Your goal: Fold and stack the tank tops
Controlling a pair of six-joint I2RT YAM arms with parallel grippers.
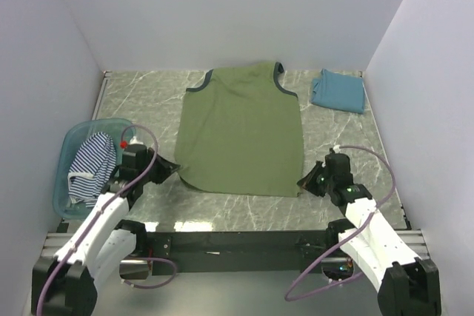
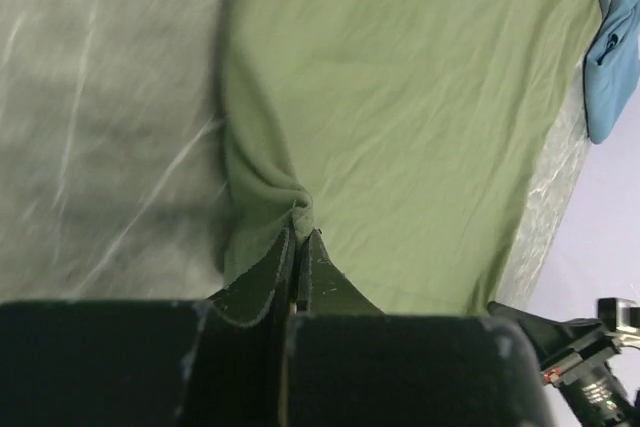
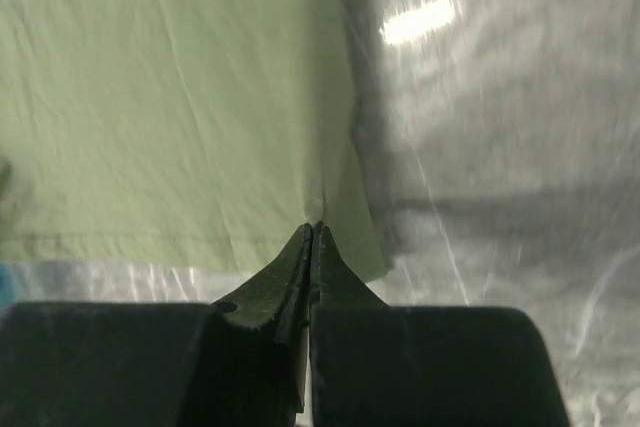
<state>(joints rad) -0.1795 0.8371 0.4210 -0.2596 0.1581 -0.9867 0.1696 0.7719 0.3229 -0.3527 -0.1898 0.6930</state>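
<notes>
In the middle of the counter, top view: the olive-green tank top (image 1: 241, 131) lies spread flat, neck toward the far edge and hem toward the near edge.
Far-right corner: the teal-blue tank top (image 1: 338, 91) lies folded, well apart from the olive one.
Near-left corner: the striped tank top (image 1: 92, 164) is heaped in the tub (image 1: 62, 172).
Left wrist view: the left gripper (image 2: 300, 232) is clenched on the hem's near-left corner, with the cloth puckered at its tips.
Right wrist view: the right gripper (image 3: 312, 230) is clamped on the hem's near-right corner.
Handling: the top looks light, limp and thin, so it should drape and wrinkle. The two hem corners look like sound holds, and lifting them evenly should keep the fold square.
Surface: the counter (image 1: 148, 101) is grey marble-patterned with a glossy glare, so it is probably slick under cloth.
Room: plain white walls (image 1: 222, 12) close in the left, far and right edges.
</notes>
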